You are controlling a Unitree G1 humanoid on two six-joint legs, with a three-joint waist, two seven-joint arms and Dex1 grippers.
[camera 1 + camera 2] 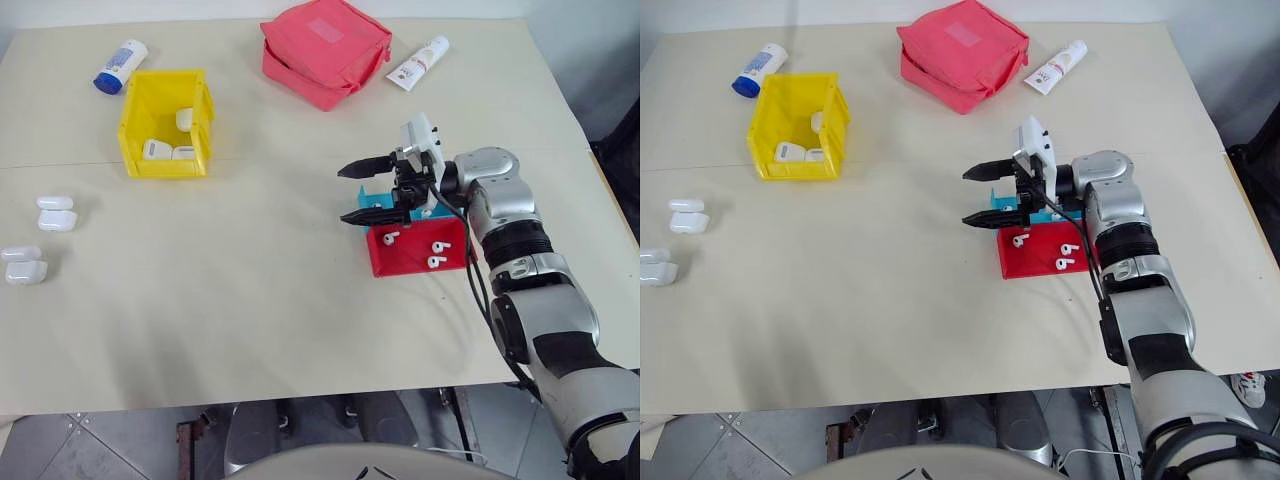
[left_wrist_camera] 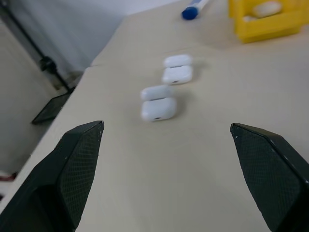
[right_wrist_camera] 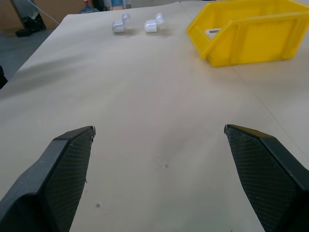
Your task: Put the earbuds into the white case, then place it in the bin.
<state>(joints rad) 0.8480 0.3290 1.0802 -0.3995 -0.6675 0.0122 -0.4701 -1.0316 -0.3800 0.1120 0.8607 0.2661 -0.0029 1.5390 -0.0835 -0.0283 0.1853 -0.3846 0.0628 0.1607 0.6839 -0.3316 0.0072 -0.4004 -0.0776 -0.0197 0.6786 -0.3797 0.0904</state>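
The earbuds (image 1: 412, 246) lie in the red and teal trays. Two open white cases (image 1: 40, 241) sit near the table's left edge. My right gripper (image 1: 357, 194) hovers beside the trays, fingers wide, empty; my left gripper (image 2: 169, 140) is open and empty too.

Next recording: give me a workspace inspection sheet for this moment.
Surface: beige table, no spills seen.
Job's things: three earbuds on the red tray, more in the teal tray; two open white cases at the table's left edge; yellow bin already holds cases.
Clutter: pink-red pouch, two tubes.
Grippers: right tool open, above the trays; left tool open, empty.
Cables: black, along the right arm.
Surroundings: tiled floor.
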